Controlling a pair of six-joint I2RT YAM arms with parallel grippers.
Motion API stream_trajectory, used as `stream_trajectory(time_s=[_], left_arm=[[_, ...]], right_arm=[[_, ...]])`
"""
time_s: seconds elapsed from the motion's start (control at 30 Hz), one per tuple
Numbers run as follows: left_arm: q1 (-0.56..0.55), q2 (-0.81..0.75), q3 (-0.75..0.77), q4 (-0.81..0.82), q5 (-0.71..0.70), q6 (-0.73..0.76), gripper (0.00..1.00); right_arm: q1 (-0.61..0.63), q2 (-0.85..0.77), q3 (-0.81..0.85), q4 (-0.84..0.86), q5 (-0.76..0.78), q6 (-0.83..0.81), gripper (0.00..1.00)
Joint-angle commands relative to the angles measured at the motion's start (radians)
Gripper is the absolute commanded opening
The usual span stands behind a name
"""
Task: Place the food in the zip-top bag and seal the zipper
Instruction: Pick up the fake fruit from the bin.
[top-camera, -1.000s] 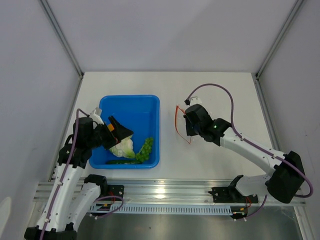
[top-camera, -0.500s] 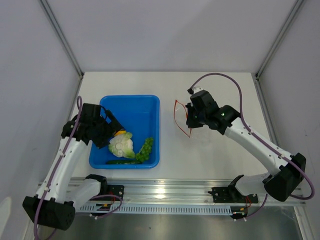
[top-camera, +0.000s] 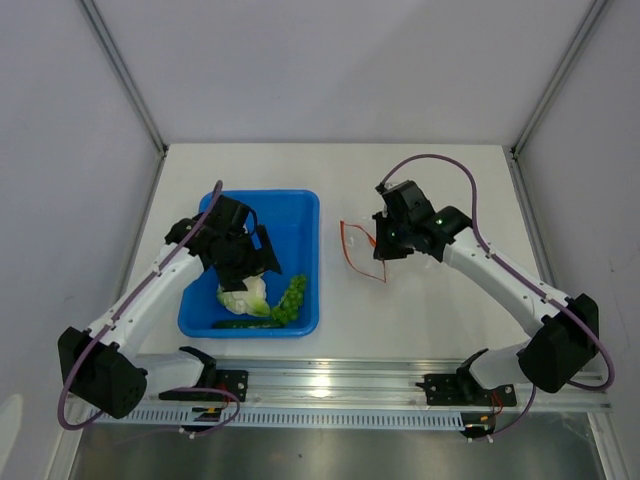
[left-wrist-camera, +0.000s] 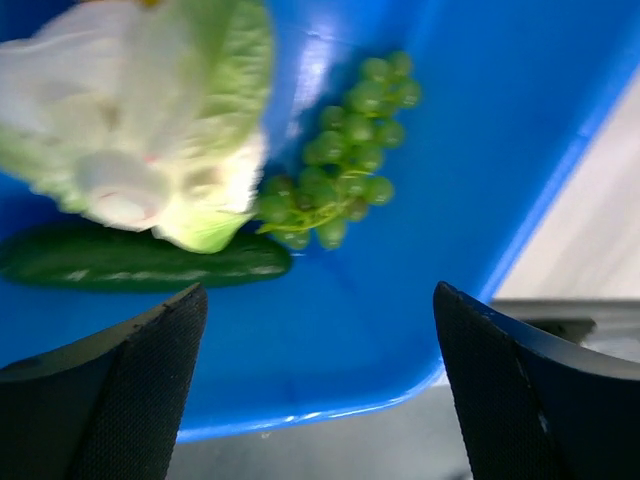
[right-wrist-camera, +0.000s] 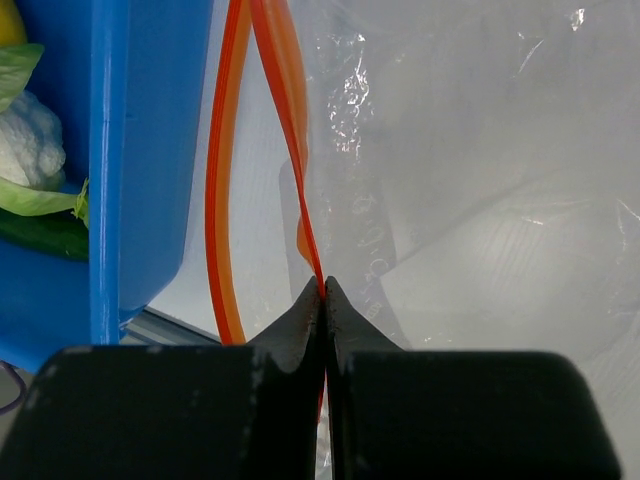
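The blue tray (top-camera: 290, 205) holds the white-and-green cabbage (top-camera: 243, 296), the green grape bunch (top-camera: 290, 300) and the dark cucumber (top-camera: 240, 323). My left gripper (top-camera: 265, 263) hovers open and empty over them. The left wrist view shows the cabbage (left-wrist-camera: 150, 110), grapes (left-wrist-camera: 345, 150) and cucumber (left-wrist-camera: 140, 260) beyond its open gripper (left-wrist-camera: 318, 300). The orange-yellow fruit shows only as a sliver (right-wrist-camera: 8, 20) in the right wrist view. My right gripper (top-camera: 383, 250) (right-wrist-camera: 323, 285) is shut on the orange-red zipper (right-wrist-camera: 285, 120) of the clear bag (right-wrist-camera: 450, 150), holding its mouth (top-camera: 352, 240) open to the right of the tray.
The tray's right wall (right-wrist-camera: 150, 150) stands close to the bag's mouth. An aluminium rail (top-camera: 330, 385) runs along the near table edge. Grey walls with metal posts (top-camera: 125, 75) enclose the white table on three sides.
My left gripper has turned while staying above the cabbage; the orange fruit seen at its tip is now hidden. My right gripper shifted slightly with the bag's mouth.
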Motion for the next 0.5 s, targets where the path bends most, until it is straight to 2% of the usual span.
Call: stream_trajectory(time_s=[0.0,0.03,0.13,0.47], left_arm=[[-0.012,-0.032,-0.044,0.183,0.150,0.066,0.94],[-0.013,-0.046,-0.096,0.219,0.179,0.079,0.90],[-0.020,-0.033,-0.138,0.279,0.235,0.097,0.88],[-0.101,0.055,-0.212,0.377,0.213,0.131,0.82]], right_arm=[[-0.014,0.007,-0.005,0.017,-0.038,-0.018,0.00],[-0.017,0.009,-0.006,0.014,-0.041,-0.019,0.00],[-0.021,0.007,-0.011,0.004,-0.055,-0.015,0.00],[-0.021,-0.039,-0.041,0.021,-0.078,0.024,0.00]])
